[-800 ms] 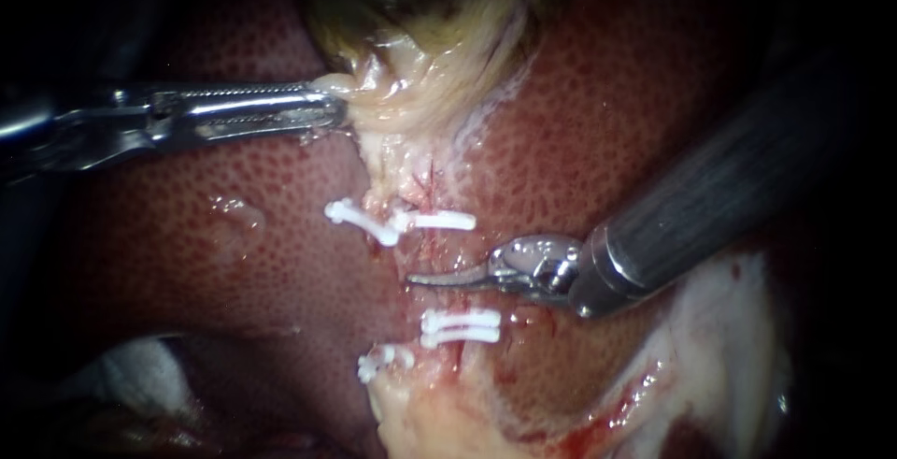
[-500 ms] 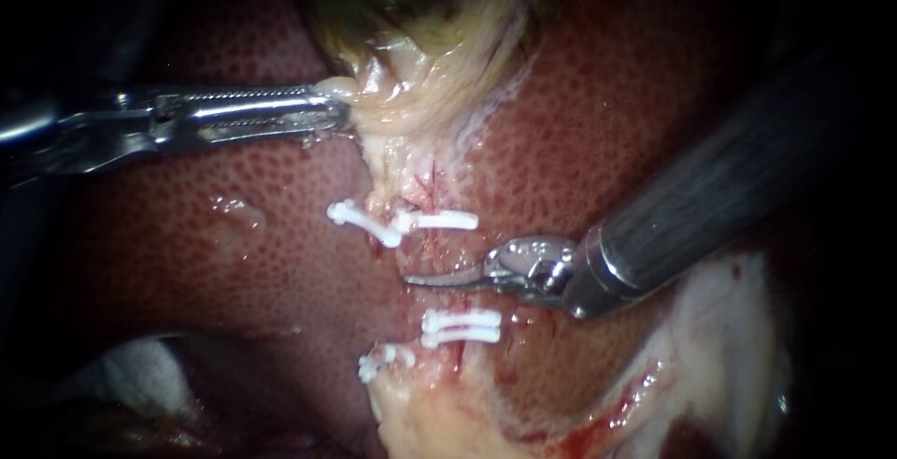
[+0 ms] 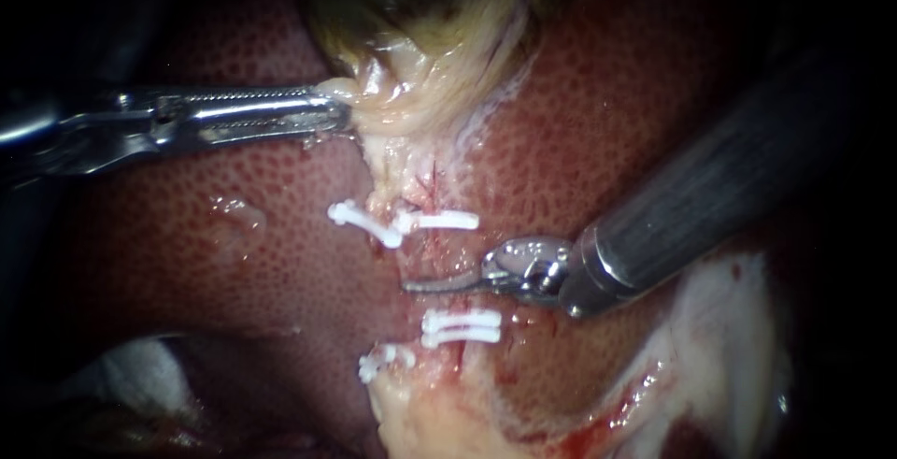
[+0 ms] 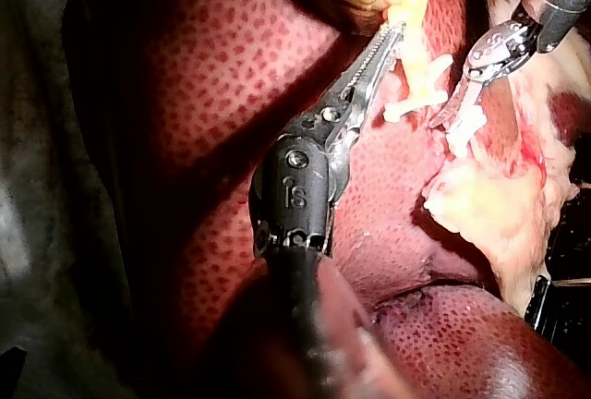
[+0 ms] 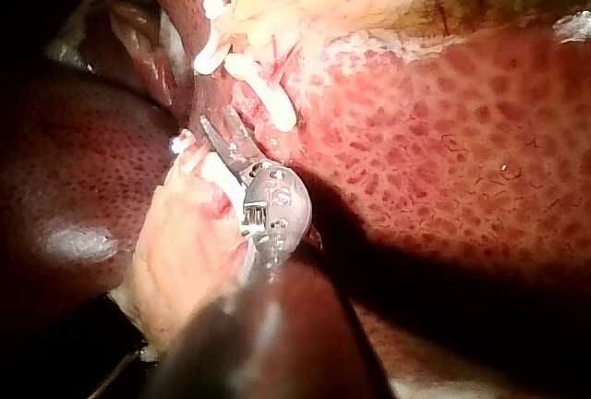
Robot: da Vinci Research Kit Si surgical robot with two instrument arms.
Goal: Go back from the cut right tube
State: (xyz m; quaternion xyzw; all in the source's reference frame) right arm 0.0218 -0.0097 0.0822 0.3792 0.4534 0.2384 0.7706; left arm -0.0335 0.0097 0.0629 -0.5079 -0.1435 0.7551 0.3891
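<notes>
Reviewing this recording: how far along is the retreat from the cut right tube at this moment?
Done: white plastic clips sit on the tissue strip above and below a gap. In hand: the left instrument holds the pale yellowish gallbladder, jaws shut on it. Left: practically the whole retreat. The right instrument has its curved metal tip lying in the gap between the clips, over the dark red liver.

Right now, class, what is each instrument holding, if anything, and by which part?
The left instrument has its jaws shut on the pale yellow-green gallbladder, at its narrow lower end. The slender right instrument appears to grip nothing.
</notes>
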